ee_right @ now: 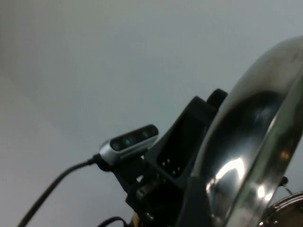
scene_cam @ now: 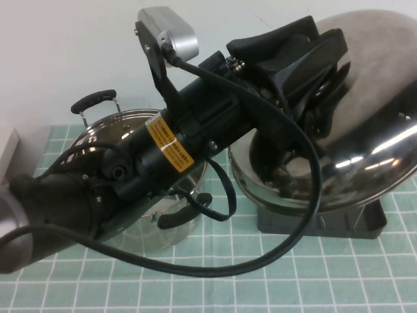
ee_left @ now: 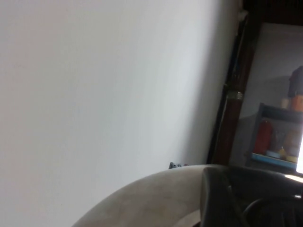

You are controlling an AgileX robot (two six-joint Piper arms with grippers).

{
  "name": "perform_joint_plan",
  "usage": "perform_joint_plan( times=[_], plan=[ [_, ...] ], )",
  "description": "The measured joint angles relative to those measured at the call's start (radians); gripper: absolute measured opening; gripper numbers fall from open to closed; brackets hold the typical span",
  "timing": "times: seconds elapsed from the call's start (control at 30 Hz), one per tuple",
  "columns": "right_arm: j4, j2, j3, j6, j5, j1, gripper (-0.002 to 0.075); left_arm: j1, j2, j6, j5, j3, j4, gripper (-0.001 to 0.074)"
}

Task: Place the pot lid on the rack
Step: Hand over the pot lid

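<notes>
The pot lid (scene_cam: 371,150), shiny domed steel, is held tilted at the right. Its lower rim overlaps the dark grey rack (scene_cam: 365,225) in the high view; I cannot tell if it rests in the wires. My left gripper (scene_cam: 319,85) reaches across from the left and is shut on the lid's middle; the knob is hidden behind it. The left wrist view shows the lid's curve (ee_left: 156,198) beside that gripper (ee_left: 251,198). My right gripper is out of the high view. Its wrist view looks along the lid (ee_right: 246,156) from close by.
The deep steel pot (scene_cam: 104,130) with black handles stands at the left, partly under my left arm. A black cable (scene_cam: 273,254) loops from that arm over the green checked mat (scene_cam: 260,290). A white wall is close behind. A pale box (scene_cam: 8,153) is at the left edge.
</notes>
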Motion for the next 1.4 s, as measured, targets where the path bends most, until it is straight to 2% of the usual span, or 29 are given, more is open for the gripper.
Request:
perform_joint_plan(
  times=[0.07, 0.13, 0.33, 0.43, 0.5, 0.57, 0.63, 0.77, 0.87, 0.97, 1.13, 1.23, 1.27, 1.37, 1.4],
  plan=[
    [0.037, 0.020, 0.000, 0.000, -0.025, 0.000, 0.0535, -0.002, 0.000, -0.013, 0.000, -0.008, 0.020, 0.0312],
    [0.054, 0.034, -0.005, 0.000, -0.037, 0.000, 0.0561, -0.012, 0.000, -0.024, 0.000, -0.010, 0.030, 0.0312],
    [0.078, 0.085, -0.019, 0.000, -0.055, 0.000, 0.0570, -0.063, 0.000, -0.033, -0.002, -0.010, 0.053, 0.0312],
    [0.085, 0.109, -0.021, 0.000, -0.068, 0.000, 0.0503, -0.072, 0.000, -0.030, 0.005, -0.010, 0.055, 0.0312],
    [0.090, 0.120, -0.022, 0.000, -0.083, 0.000, 0.0402, -0.072, 0.000, -0.030, 0.017, -0.010, 0.055, 0.0312],
    [0.102, 0.137, -0.025, 0.000, -0.099, 0.000, 0.0262, -0.072, 0.002, -0.029, 0.030, -0.010, 0.059, 0.0312],
    [0.122, 0.143, -0.027, 0.007, -0.121, 0.001, 0.0178, -0.072, 0.004, -0.029, 0.034, -0.010, 0.068, 0.0312],
    [0.157, 0.158, -0.029, -0.061, -0.169, 0.001, 0.0165, -0.072, 0.006, -0.138, 0.048, -0.011, 0.116, 0.0337],
    [0.168, 0.178, -0.034, -0.136, -0.189, 0.001, 0.0057, -0.072, 0.006, -0.245, 0.111, -0.012, 0.193, 0.0455],
    [0.158, 0.212, -0.046, -0.190, -0.161, 0.001, 0.0032, -0.078, 0.006, -0.292, 0.117, -0.012, 0.268, 0.0530],
    [0.160, 0.299, -0.111, -0.278, -0.132, 0.000, 0.0028, -0.057, -0.025, -0.312, 0.118, -0.013, 0.339, 0.0548],
    [0.162, 0.371, -0.173, -0.295, -0.132, 0.000, 0.0028, 0.003, -0.071, -0.348, 0.141, -0.017, 0.440, 0.0475],
    [0.162, 0.395, -0.195, -0.298, -0.132, 0.000, 0.0028, 0.030, -0.090, -0.378, 0.145, -0.017, 0.491, 0.0418],
    [0.163, 0.489, -0.277, -0.331, -0.139, 0.000, 0.0028, 0.106, -0.146, -0.490, 0.148, -0.017, 0.669, 0.0171],
    [0.165, 0.522, -0.304, -0.347, -0.141, 0.000, 0.0027, 0.130, -0.165, -0.528, 0.148, -0.017, 0.730, 0.0113]
  ],
)
